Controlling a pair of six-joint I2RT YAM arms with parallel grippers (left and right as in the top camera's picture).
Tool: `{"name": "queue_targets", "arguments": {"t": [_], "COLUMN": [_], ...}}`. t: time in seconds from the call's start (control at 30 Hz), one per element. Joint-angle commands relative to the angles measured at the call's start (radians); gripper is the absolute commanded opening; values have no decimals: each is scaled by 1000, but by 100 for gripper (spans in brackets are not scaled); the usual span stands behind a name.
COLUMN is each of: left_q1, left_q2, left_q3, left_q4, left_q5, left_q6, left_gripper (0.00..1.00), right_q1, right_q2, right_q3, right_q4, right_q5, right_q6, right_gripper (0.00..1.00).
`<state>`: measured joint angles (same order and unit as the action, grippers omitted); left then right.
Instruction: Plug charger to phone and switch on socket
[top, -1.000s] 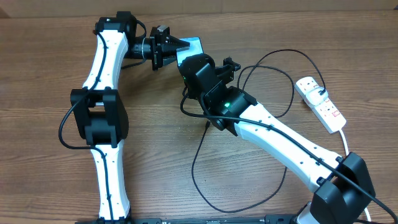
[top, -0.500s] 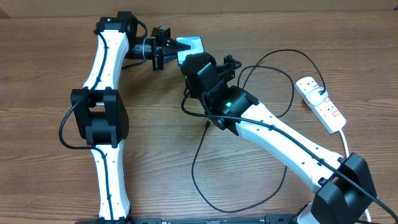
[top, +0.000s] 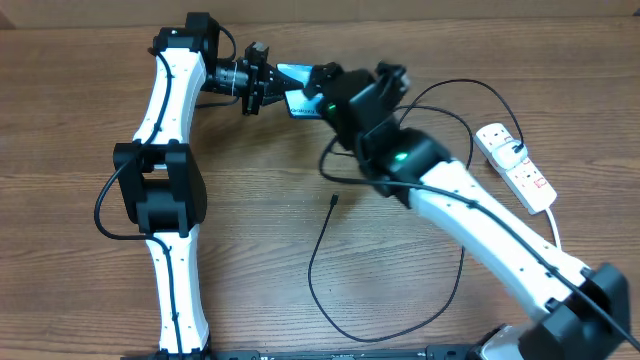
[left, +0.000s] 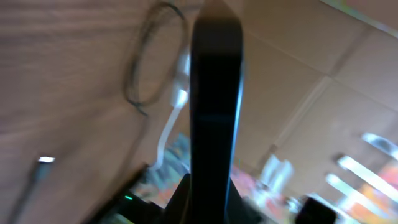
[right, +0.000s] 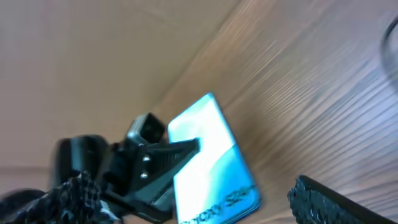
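The phone (top: 303, 80) is at about 12 o'clock on the bench (top: 80, 250), pinched by the left claw (top: 272, 82), which reaches in from the 9 o'clock side. Its fingers are pressed together on the phone's edge. From overhead, a good part of the pale blue screen shows, though the right arm's black wrist covers part of it. The long axis seems to run roughly 12 to 6, with the lettered strip at the 6 o'clock end.

The right wrist view gives the screen almost full on. The phone is tilted, its lettered dark strip lowest, and the left claw's black fingertips grip it on one long side. The left wrist view shows the same phone edge-on, as a dark slab running straight up the middle of the picture.

The right claw (top: 333, 88) hangs just at the 3 o'clock side of the phone. Its fingers are spread wide to the lower corners of its own view, with nothing pinched between them.

The charger (top: 311, 265) lies in a big loose loop on the bench. Its plug (top: 332, 201) rests near the middle, well apart from the phone, with the tip pointing toward 12 o'clock. The socket (top: 517, 167) lies at about 2 o'clock, its length running 11 to 5, with its white cord (top: 555, 235) trailing toward 5 o'clock. Only the overhead view shows all of this; the left wrist view catches just a blurred loop of cable, its plug, part of the socket and a stretch of white cord.
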<state>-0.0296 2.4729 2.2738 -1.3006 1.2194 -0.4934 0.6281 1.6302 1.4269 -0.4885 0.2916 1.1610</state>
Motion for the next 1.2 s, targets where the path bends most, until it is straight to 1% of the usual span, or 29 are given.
{"name": "queue_targets", "arguments": {"t": [0.0, 0.1, 0.17, 0.23, 0.33, 0.37, 0.4, 0.43, 0.53, 0.63, 0.73, 0.8, 0.9, 1.17], "left_q1": [19, 21, 21, 21, 21, 21, 21, 21, 20, 20, 20, 20, 20, 20], "left_q2": [2, -11, -29, -52, -98, -114, -130, -146, -177, -185, -184, -184, -184, -184], "left_q3": [37, 62, 82, 100, 113, 113, 113, 113, 113, 113, 110, 109, 109, 109], "left_q4": [5, 3, -2, -6, -6, -3, -3, -2, 0, -4, -9, -7, -8, -29], "left_q5": [-127, -233, -317, -412, -572, -612, -653, -695, -803, -887, -897, -898, -897, -897], "left_q6": [47, 75, 78, 77, 66, 68, 67, 67, 66, 66, 63, 59, 59, 59], "left_gripper": [4, 4, 4, 4, 4, 4, 4, 4, 4, 4, 4, 4, 4, 4], "right_q1": [-76, -134, -152, -153, -145, -136, -128, -119, -92, -84, -84, -83, -71, -33], "right_q2": [-37, -28, -23, -17, -8, -4, 5, 21, 82, 156, 227, 259, 306, 442], "right_q3": [27, 27, 27, 27, 4, -10, -19, -20, -16, 19, 65, 69, 69, 93], "right_q4": [-50, -154, -238, -322, -375, -372, -367, -368, -392, -470, -562, -580, -576, -529], "right_q5": [-164, -337, -388, -383, -378, -372, -372, -372, -422, -492, -514, -514, -513, -490], "right_q6": [-298, -414, -460, -462, -464, -490, -527, -555, -568, -568, -568, -575, -584, -540], "right_gripper": [100, 100, 100, 100, 100, 97, 90, 88, 86, 86, 85, 80, 77, 78]}}
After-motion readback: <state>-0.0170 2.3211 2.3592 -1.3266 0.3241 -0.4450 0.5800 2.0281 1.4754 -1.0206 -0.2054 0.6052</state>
